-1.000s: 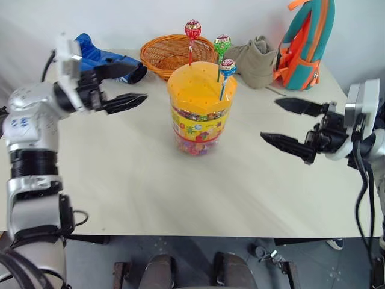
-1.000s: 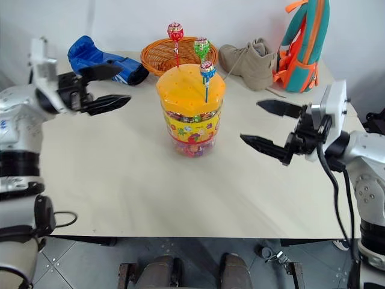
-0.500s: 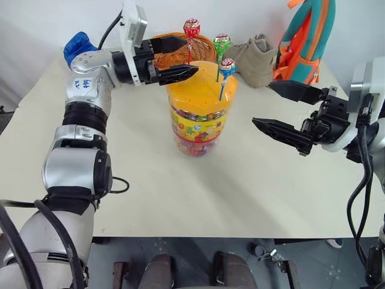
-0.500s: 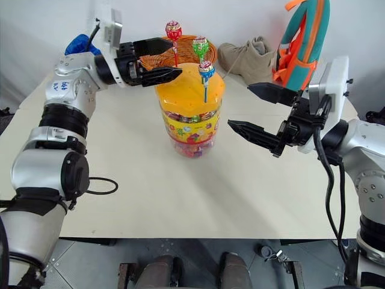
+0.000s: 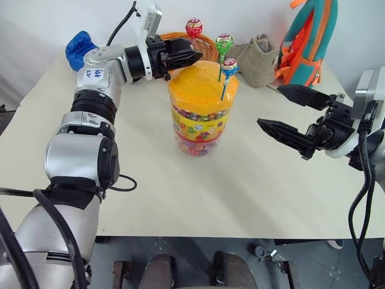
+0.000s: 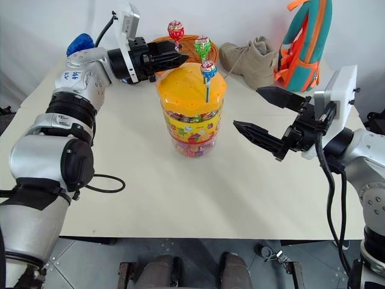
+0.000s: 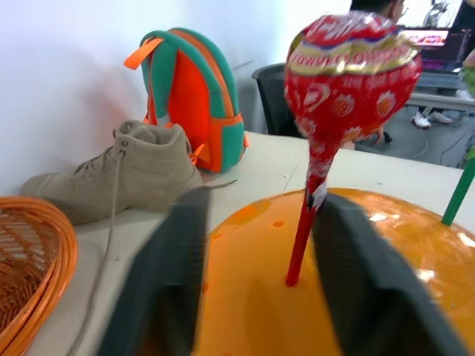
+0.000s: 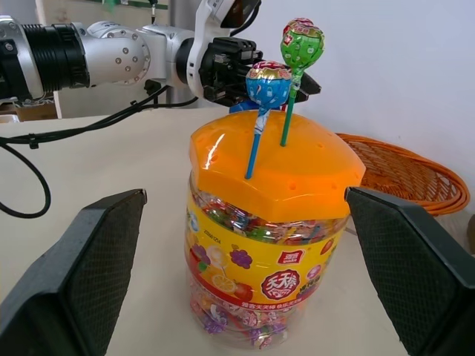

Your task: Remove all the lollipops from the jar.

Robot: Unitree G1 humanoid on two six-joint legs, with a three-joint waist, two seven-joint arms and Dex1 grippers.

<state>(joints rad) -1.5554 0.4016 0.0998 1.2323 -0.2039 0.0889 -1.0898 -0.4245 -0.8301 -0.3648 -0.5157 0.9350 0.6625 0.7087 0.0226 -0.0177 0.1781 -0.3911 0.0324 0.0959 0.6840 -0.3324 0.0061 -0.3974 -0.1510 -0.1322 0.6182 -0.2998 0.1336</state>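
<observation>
The jar (image 5: 201,123) stands mid-table, a clear cylinder with an orange domed lid (image 5: 198,87) and candies inside. Three lollipops stand upright in the lid's holes: red (image 5: 194,27), green (image 5: 223,43) and blue (image 5: 228,67). My left gripper (image 5: 195,57) reaches level over the lid's far left side. In the left wrist view the red lollipop's stick (image 7: 300,245) rises between its fingers (image 7: 167,282), close to one finger and apart from the other. The right gripper (image 5: 269,106) hovers wide open to the right of the jar, pointing at it, nothing in it.
Behind the jar lie an orange wicker basket (image 7: 30,252), a tan boot (image 5: 255,54) and an orange-teal backpack (image 5: 307,42). A blue glove (image 5: 77,48) lies at the far left. The pale table (image 5: 150,180) stretches toward its front edge.
The left arm swung from the left side of the table to the jar's lid, and its fingers narrowed around the red lollipop's stick. The right gripper stayed about where it was.
</observation>
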